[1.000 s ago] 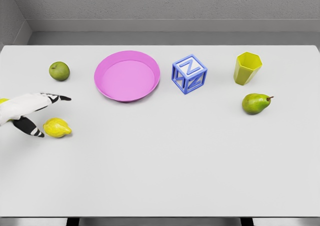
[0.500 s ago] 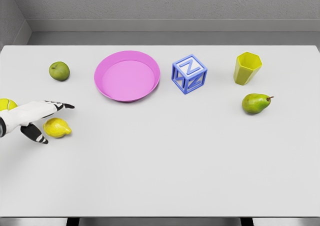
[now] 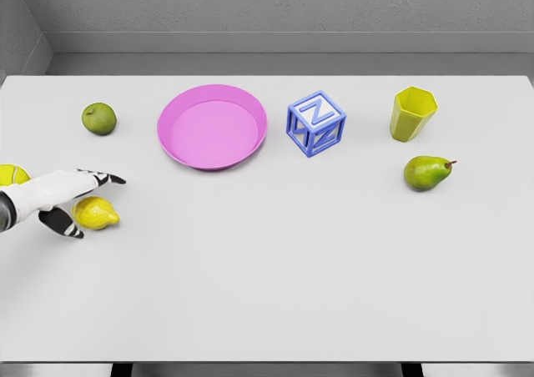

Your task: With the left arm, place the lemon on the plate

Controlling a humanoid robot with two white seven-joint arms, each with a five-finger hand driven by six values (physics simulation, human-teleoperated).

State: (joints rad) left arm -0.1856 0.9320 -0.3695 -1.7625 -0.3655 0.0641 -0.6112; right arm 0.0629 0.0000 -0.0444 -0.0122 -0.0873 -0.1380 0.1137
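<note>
- The left hand (image 3: pixel 62 198) sat at the lemon (image 3: pixel 95 213), coming in from that fruit's left side.
- Its fingers (image 3: pixel 104 178) stretched out flat just above the lemon, the thumb (image 3: pixel 65 223) dipped down at the lemon's left flank; the hand was spread wide and had hold of nothing.
- The lemon lay on the white table (image 3: pixel 292 268), not lifted, with the pink plate (image 3: pixel 212 127) well up and to its right.
- A green apple (image 3: pixel 98 118) sat above the lemon, and a yellow-green ball (image 3: pixel 12 175) peeked out just left of it, close behind the wrist.
- Further right of the lemon stood a blue letter block (image 3: pixel 316 123), a yellow-green cup (image 3: pixel 412 113) and a pear (image 3: pixel 427 173), all well apart from it.
- The risk, judging from here: the lemon is rounded and free to roll, so fingers closing off-centre could squirt it away rightwards.
- The thumb looked to be touching or nearly touching already; a nudge before the fingers wrapped would spoil the grasp.
- The ball beside the wrist could also get knocked.
- The right arm was out of view.
</note>
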